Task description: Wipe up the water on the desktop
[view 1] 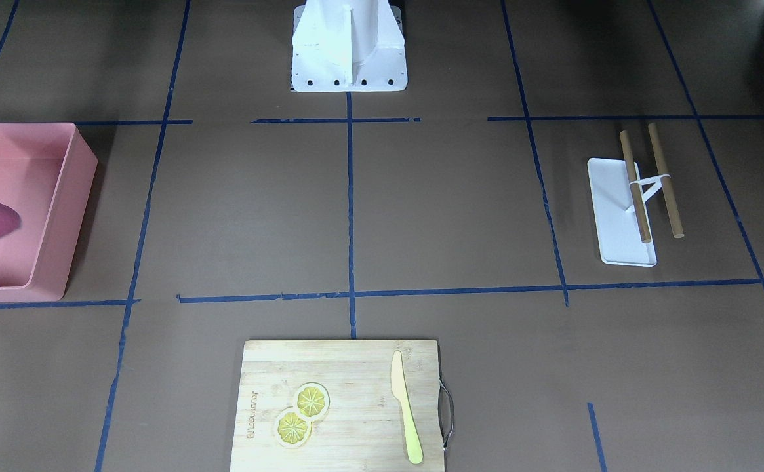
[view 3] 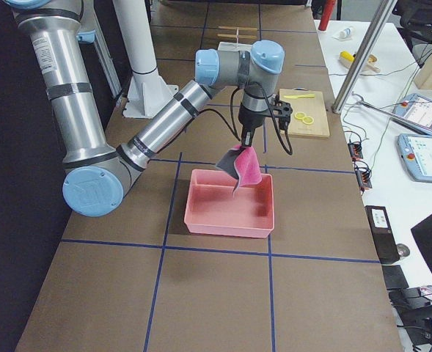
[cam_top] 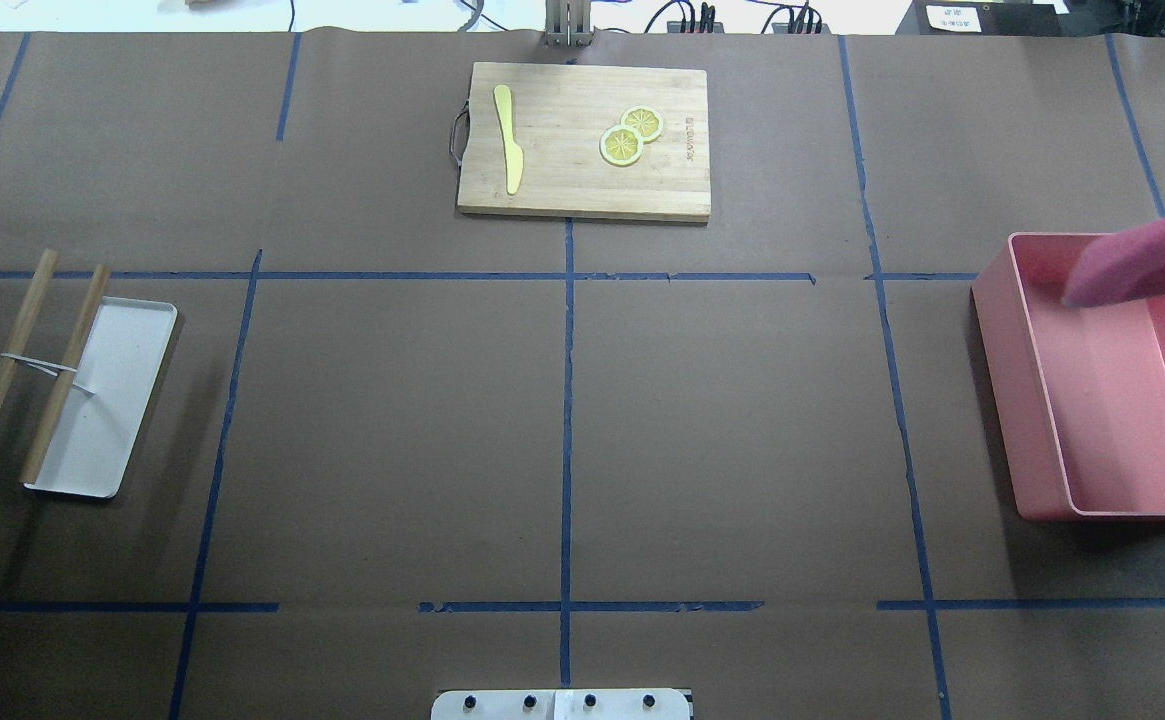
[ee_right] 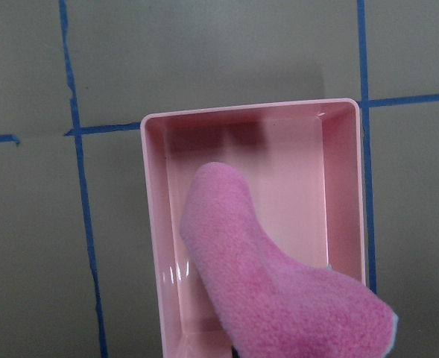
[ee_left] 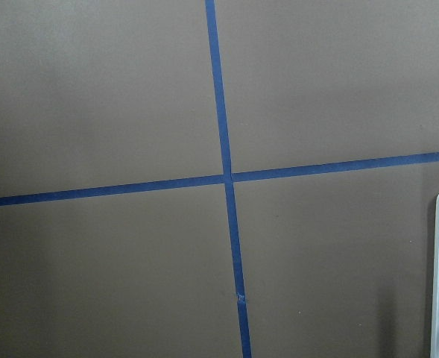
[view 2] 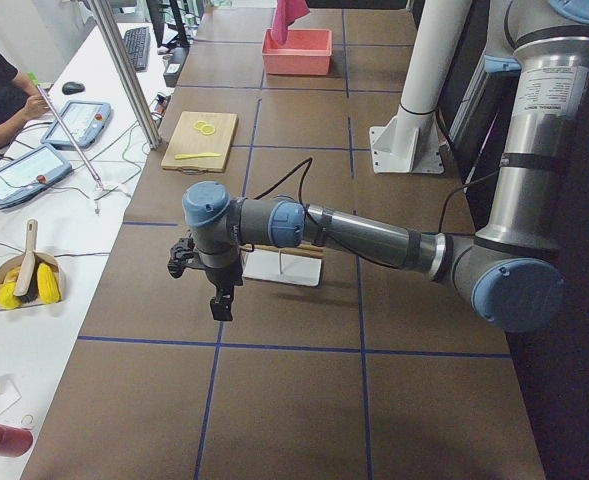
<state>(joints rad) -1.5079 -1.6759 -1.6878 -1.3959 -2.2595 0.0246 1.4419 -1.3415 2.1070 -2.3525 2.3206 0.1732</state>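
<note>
Pink cloth hangs from the right hand, directly above the pink bin, clear of its floor as far as the side view shows. Its long axis droops downward, and the loose end sits over the bin's interior. The hand's fingers show only from the side, closed on the cloth that hangs there. The left hand hovers low over bare table, well apart from the bin at the opposite end; I cannot tell its spread, and nothing shows in it. The table runs out from the bin toward the robot's left as open brown squares between blue tape lines. No wet patch is visible in any view. Judgement: the coming move is a release of the cloth into the bin, and the right arm, with the cloth, is the nearer one. Count: one cloth, one bin, one cutting board well away from the bin on the table's far side, holding two lemon slices and one yellow knife. One white tray with two wooden rods sits at the end opposite the bin.
</note>
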